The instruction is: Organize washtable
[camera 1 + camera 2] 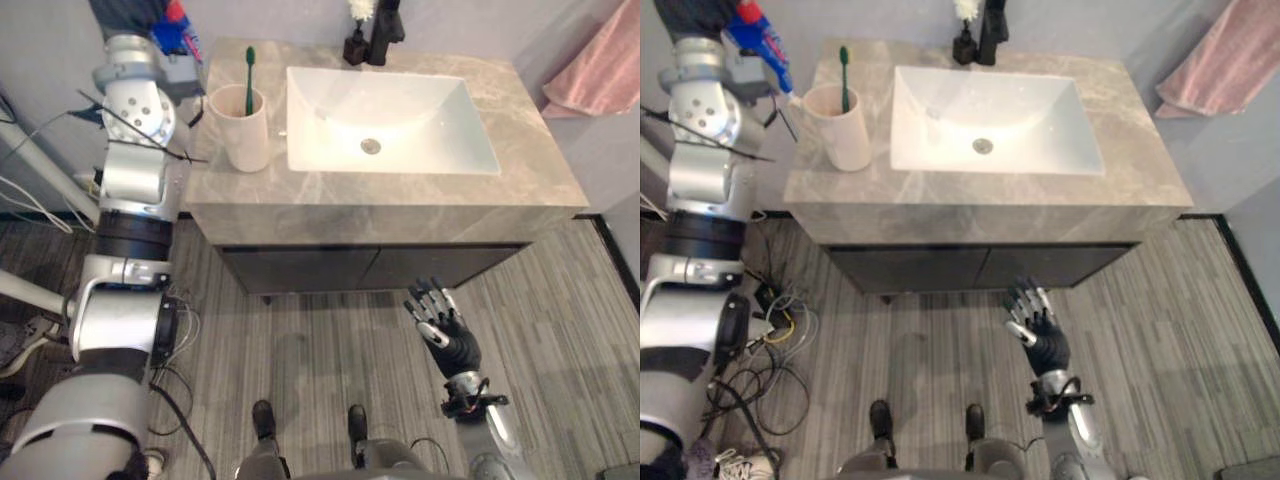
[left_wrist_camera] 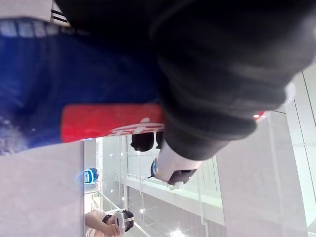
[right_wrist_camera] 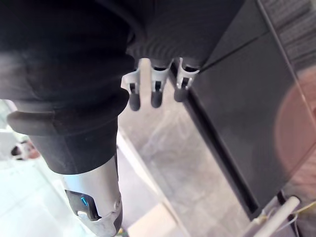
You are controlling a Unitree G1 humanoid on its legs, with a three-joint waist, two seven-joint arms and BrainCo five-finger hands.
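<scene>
A beige cup point(image 1: 240, 128) holding a green toothbrush point(image 1: 250, 65) stands on the grey stone washtable point(image 1: 400, 195), left of the white basin point(image 1: 385, 120). My left hand point(image 1: 700, 15) is raised beyond the table's far left corner, shut on a blue and red tube point(image 1: 762, 42). That tube point(image 2: 108, 121) lies against the hand's dark cover in the left wrist view. My right hand point(image 1: 448, 330) hangs low in front of the dark cabinet point(image 3: 237, 98), away from the table top. It is open and empty, with straight fingers point(image 3: 155, 94).
A black tap point(image 1: 380, 35) and a small black dispenser point(image 1: 357, 40) stand behind the basin. A pink towel point(image 1: 600, 70) hangs on the wall at the right. The counter right of the basin is bare stone. A person point(image 2: 111, 222) shows far off.
</scene>
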